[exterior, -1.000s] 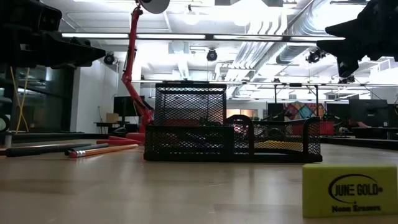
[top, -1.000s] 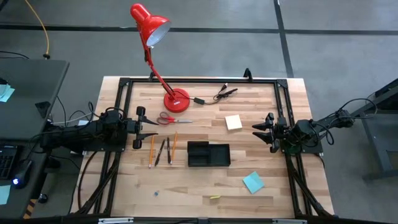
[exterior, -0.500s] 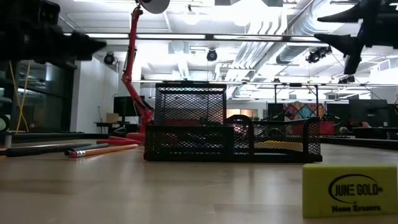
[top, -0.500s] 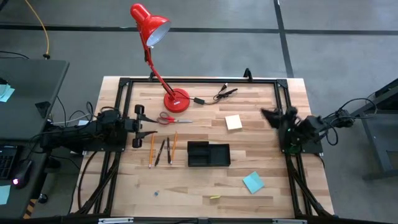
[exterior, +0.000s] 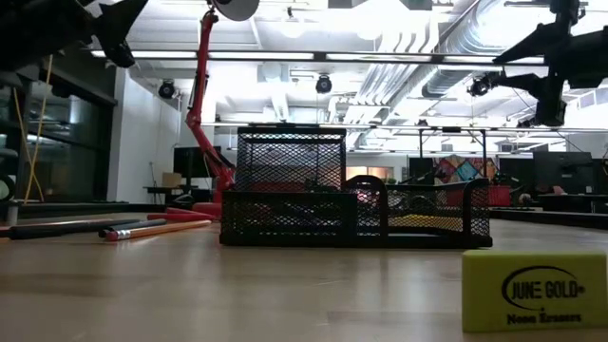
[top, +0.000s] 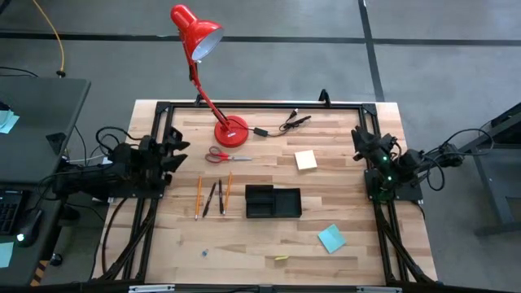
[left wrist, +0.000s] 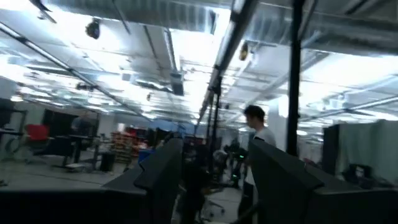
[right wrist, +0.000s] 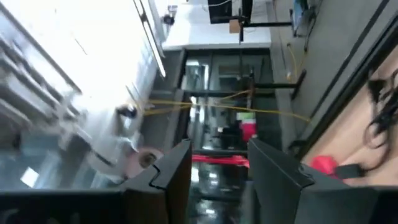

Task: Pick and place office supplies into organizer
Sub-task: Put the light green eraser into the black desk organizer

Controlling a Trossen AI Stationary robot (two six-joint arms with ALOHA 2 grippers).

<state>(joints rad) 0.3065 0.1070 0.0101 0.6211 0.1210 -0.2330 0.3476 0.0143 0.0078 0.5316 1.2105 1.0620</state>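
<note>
The black mesh organizer [top: 273,201] [exterior: 351,204] stands mid-table. To its left lie two orange pencils [top: 198,195] and two dark pens [top: 215,198], with red-handled scissors [top: 222,155] beyond them. A pale yellow sticky pad [top: 306,159] lies right of centre and a teal one [top: 331,238] near the front right. My left gripper [top: 174,146] [left wrist: 214,168] is at the table's left edge, tipped upward, open and holding nothing. My right gripper [top: 361,143] [right wrist: 217,165] is at the right edge, also raised and open with nothing between its fingers.
A red desk lamp [top: 195,32] stands on its base [top: 230,130] at the far side, with a black cable [top: 285,124] beside it. A yellow eraser [exterior: 532,290] [top: 281,258] lies near the front edge. A black frame [top: 260,106] rims the table. A person [left wrist: 255,134] stands in the room behind.
Both grippers have tipped upward and rolled at the wrist while staying open. My left gripper has risen and drawn back toward the table's left edge. My right gripper has swung up and toward the far edge. Nothing on the table has moved.
</note>
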